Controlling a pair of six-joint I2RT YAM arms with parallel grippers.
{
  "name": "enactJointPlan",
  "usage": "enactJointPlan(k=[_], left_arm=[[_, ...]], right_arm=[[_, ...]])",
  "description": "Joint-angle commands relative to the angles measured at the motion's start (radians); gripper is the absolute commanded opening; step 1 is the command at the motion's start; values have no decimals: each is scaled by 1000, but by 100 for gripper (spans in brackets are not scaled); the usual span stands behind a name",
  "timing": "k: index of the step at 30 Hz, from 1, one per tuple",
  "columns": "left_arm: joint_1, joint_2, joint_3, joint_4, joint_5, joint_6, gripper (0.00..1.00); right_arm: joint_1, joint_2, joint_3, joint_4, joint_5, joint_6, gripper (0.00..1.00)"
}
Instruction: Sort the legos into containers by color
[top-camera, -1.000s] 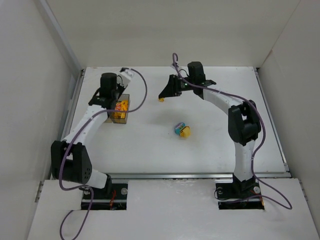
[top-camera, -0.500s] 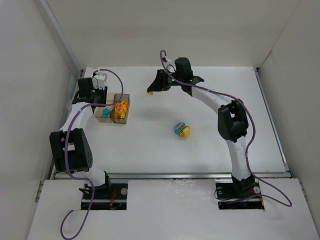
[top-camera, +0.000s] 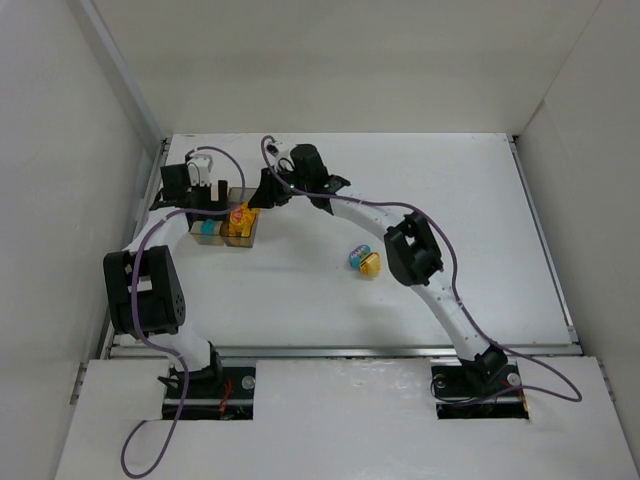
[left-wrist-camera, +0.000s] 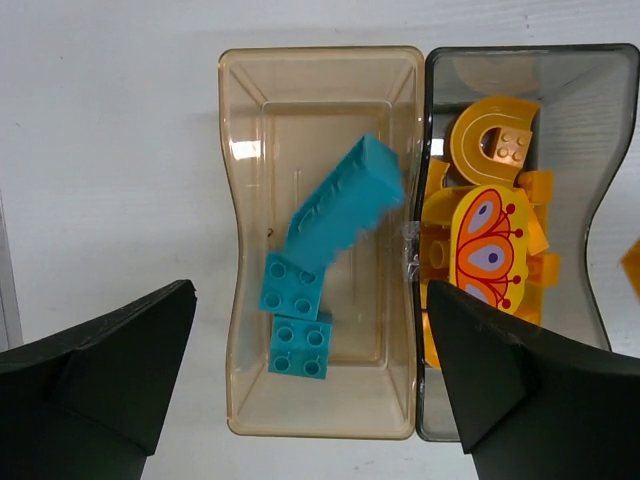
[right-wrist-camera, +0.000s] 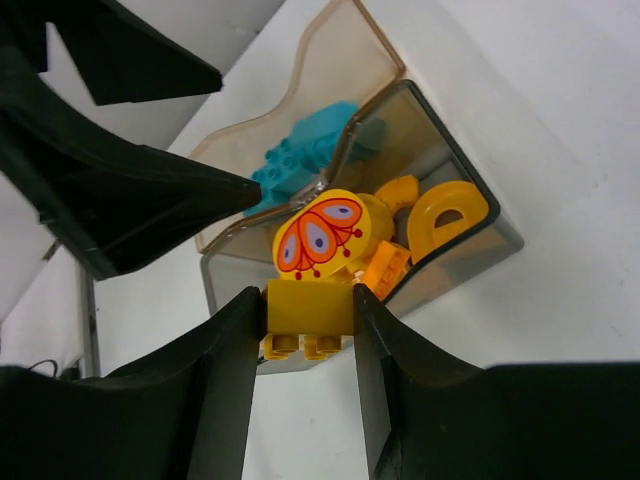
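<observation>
Yellow brick (right-wrist-camera: 309, 308) between right jaws, above dark container (right-wrist-camera: 495, 225)

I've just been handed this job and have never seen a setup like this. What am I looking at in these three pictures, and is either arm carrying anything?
You see two robot arms bolted at the near edge of a white table. One picture looks down from above and behind them. The other two come from a camera on each wrist, with that arm's own black fingers in the frame.

The left hand hangs open above a tan-clear plastic box that holds cyan plastic bricks. Joined to it is a smoky dark grey plastic box with orange-yellow plastic pieces inside.

The right hand grips a yellow plastic brick close by that grey box. A small cyan piece and a yellow piece lie together in the middle of the table.
</observation>
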Motion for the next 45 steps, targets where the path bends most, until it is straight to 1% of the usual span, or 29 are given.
enactJointPlan(k=[1,3,6,7,8,11,12,13,15,16,17,19,20,21,26,30,32,33,34,35,36,37,38,40,41,42,43,44,45], left_arm=[[6,-51,36,16,-6,-31,100],[6,-62,83,-18,-29,-60,100],[6,-73,157,-71,-114,-98,100],[6,-73,176,-85,-150,-117,100],[6,-82,195,-97,-226,-158,100],[-3,-96,252,-139,-343,-219,100],[-3,-105,252,-139,-358,-253,100],[-14,-105,266,-151,-371,-264,100],[-26,-114,266,-151,-397,-264,100],[-41,-114,266,-151,-406,-273,100],[-41,-114,266,-151,-406,-273,100],[-41,-123,266,-151,-406,-273,100],[-41,-124,266,-151,-406,-273,100],[-41,-124,266,-151,-406,-273,100],[-41,-124,266,-151,-417,-273,100],[-41,-124,297,-151,-417,-273,100],[-41,-124,323,-160,-417,-259,100],[-41,-124,338,-160,-417,-221,100],[-50,-124,373,-147,-417,-203,100],[-50,-124,395,-147,-429,-187,100],[-50,-124,419,-131,-449,-174,100],[-50,-124,470,-122,-464,-164,100],[-50,-114,501,-122,-484,-164,100],[-50,-102,556,-122,-497,-175,100],[-50,-93,599,-131,-472,-137,100],[-50,-93,613,-142,-448,-126,100],[-50,-93,622,-142,-410,-126,100],[-50,-93,622,-162,-390,-126,100],[-50,-82,622,-173,-370,-126,97]], right_arm=[[-2,-27,56,92,74,6,0],[7,-18,66,117,92,6,0],[32,-6,67,144,140,6,0],[43,5,67,156,152,6,0],[43,5,67,156,169,6,0],[53,27,67,156,244,6,0],[53,27,67,156,267,-4,3],[62,36,67,156,276,-4,13],[63,48,67,156,277,-14,20],[63,48,77,156,286,-14,38],[63,60,88,156,286,-26,50],[72,60,100,156,286,-35,64],[72,60,109,156,286,-35,85],[72,60,110,156,286,-35,100],[72,-10,90,156,304,-75,100],[61,-200,-42,156,362,-165,100],[52,-361,-178,156,422,-261,100],[52,-421,-238,156,515,-302,100],[43,-484,-371,156,572,-348,100],[43,-604,-440,156,635,-447,100],[43,-660,-508,156,698,-490,100],[43,-712,-575,156,832,-530,100],[43,-805,-704,156,896,-562,100],[32,-889,-821,123,1050,-578,100],[2,-926,-898,71,1021,-578,100],[-22,-990,-921,6,957,-578,100],[-49,-1013,-940,-60,876,-561,100],[-101,-1029,-952,-185,729,-540,100],[-121,-1029,-961,-241,685,-511,100]])
